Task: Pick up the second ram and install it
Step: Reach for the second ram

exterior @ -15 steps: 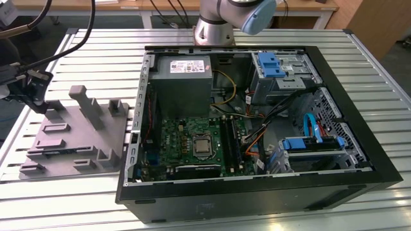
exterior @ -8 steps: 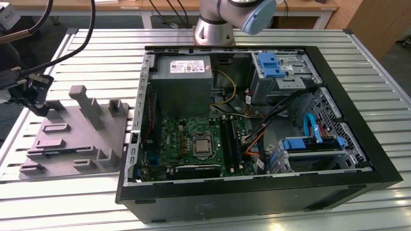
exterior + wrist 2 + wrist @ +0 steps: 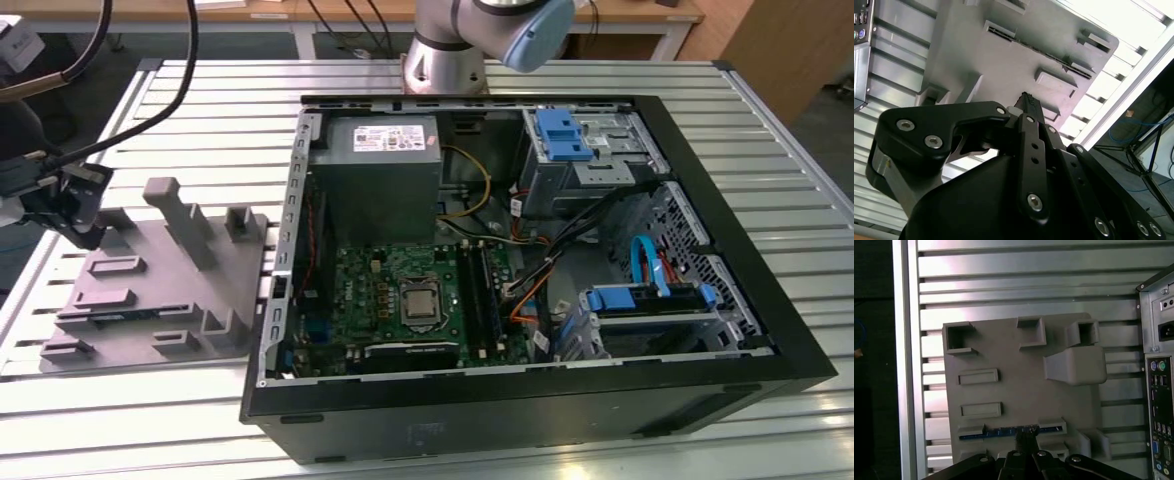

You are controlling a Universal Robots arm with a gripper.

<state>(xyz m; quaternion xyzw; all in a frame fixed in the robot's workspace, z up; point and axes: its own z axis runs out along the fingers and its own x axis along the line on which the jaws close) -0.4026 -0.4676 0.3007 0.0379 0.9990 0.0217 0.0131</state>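
Observation:
The second ram (image 3: 1010, 430), a thin stick with a blue-green edge, lies on edge in a slot of the grey moulded holder plate (image 3: 1019, 390). In the exterior view the ram (image 3: 124, 318) shows as a dark strip near the plate's (image 3: 160, 290) front left. My gripper (image 3: 83, 236) hangs above the plate's far left edge, apart from the ram. In the first wrist view my gripper (image 3: 1024, 441) sits just short of the ram's middle. In the second wrist view its black fingers (image 3: 1027, 101) are pressed together with nothing between them.
An open black computer case (image 3: 534, 400) lies to the exterior view's right of the plate, with the green motherboard (image 3: 387, 300) and its long black memory slots (image 3: 483, 292) inside. The plate carries upright grey posts (image 3: 180, 218). The slatted metal table's edge (image 3: 901, 360) runs beside the plate.

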